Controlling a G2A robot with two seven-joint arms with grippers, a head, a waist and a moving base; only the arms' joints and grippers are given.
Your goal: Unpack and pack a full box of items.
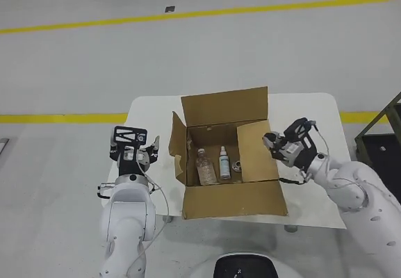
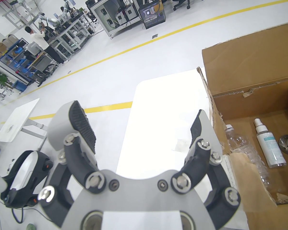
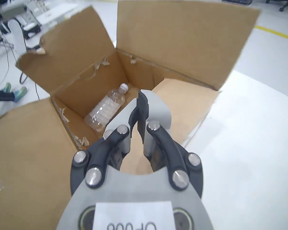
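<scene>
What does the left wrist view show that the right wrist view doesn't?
Left wrist view, not right: the open left claw beside the box, plus a spray bottle and a metal ring lying on the box floor. Right wrist view, not left: the shut right claw, poised over the box. Both: the open cardboard box, the clear plastic bottle lying inside it, and the white table.
</scene>
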